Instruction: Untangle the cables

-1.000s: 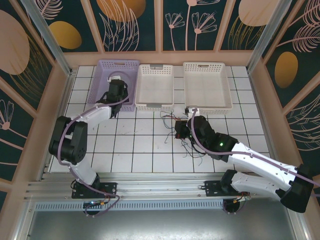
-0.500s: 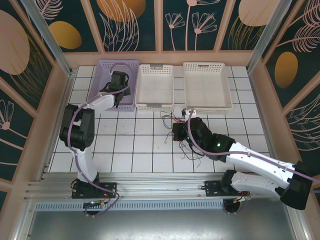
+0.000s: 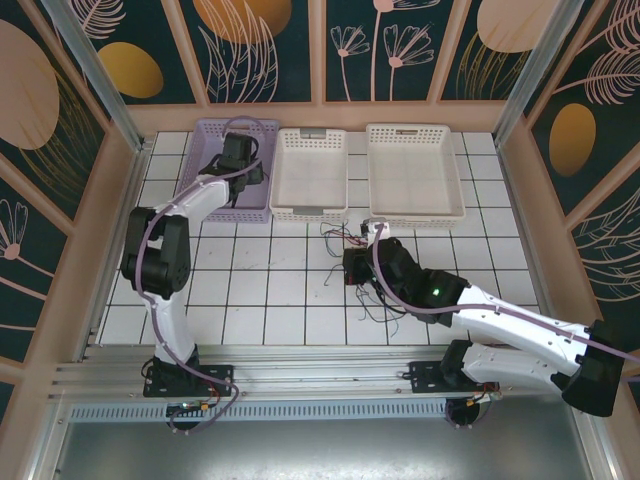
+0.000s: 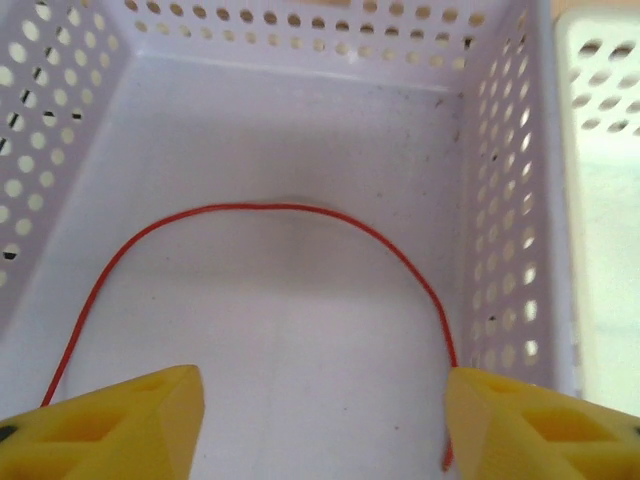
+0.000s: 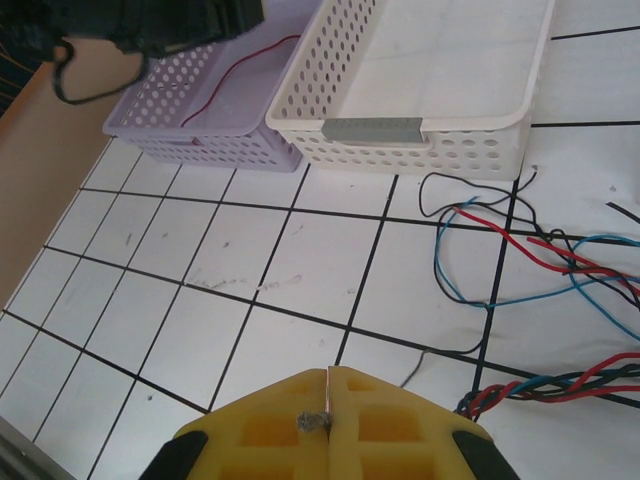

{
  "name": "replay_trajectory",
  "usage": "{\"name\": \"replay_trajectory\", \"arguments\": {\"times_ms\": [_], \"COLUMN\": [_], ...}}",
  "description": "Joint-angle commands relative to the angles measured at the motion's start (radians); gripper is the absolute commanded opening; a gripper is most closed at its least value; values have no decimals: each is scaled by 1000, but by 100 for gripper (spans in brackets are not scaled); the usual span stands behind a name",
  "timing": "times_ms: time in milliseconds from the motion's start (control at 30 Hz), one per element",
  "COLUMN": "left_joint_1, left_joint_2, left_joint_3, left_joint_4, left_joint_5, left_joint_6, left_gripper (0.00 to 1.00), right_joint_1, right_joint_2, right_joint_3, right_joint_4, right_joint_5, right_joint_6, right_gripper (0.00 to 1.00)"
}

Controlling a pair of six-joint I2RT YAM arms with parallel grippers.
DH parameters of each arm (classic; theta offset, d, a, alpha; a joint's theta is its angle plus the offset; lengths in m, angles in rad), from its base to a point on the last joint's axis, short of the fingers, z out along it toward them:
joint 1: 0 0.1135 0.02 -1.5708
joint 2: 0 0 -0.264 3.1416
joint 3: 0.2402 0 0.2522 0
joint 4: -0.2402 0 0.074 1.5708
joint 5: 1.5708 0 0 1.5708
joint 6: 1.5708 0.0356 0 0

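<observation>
With the left gripper (image 4: 322,405) spread wide above it, one red wire (image 4: 270,208) is seen laid in the lilac basket (image 4: 500,180), seemingly sorted out, while the other cables (image 5: 560,255) are found tangled at the right, cut off by the frame edge, beyond the right gripper (image 5: 328,395), whose pads are pressed together, with any pinched strand not discernible

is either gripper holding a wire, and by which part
The left gripper is open over the red wire in the lilac basket, holding nothing. The right gripper is shut near the tangled cables; whether it pinches a strand cannot be told.
</observation>
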Motion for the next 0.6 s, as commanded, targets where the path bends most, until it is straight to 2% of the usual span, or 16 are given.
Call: {"name": "replay_trajectory", "arguments": {"times_ms": [0,133,200,300,433,567], "left_joint_1": [5,6,6,-7,-58,-135], "left_joint_2": [-178,-375,-453,-545,-622,-698], "left_joint_3": [-41,-188,-272,-409,-480,-562], "left_joint_4": [21,131,200,344,358,355], "left_joint_5": [65,291,429,625,709,728], "left_joint_6": [-67,-161,-220,-330,-381,-387], "left_gripper": [69,80,98,99,99,99], "right_joint_1": [9,6,2,-11,-48,-136], "right_joint_2": [-13,-29,-46,-66,-84,-99], "right_joint_3": [68,114,130,165,222,249], "right_joint_4": [-10,-30,-24,-21,-29,-8], "right_joint_5": [18,14,-5,-40,-115,-282], "right_joint_6": [8,-10,-18,-31,-44,-38], "right_gripper": [0,0,0,0,0,0]}}
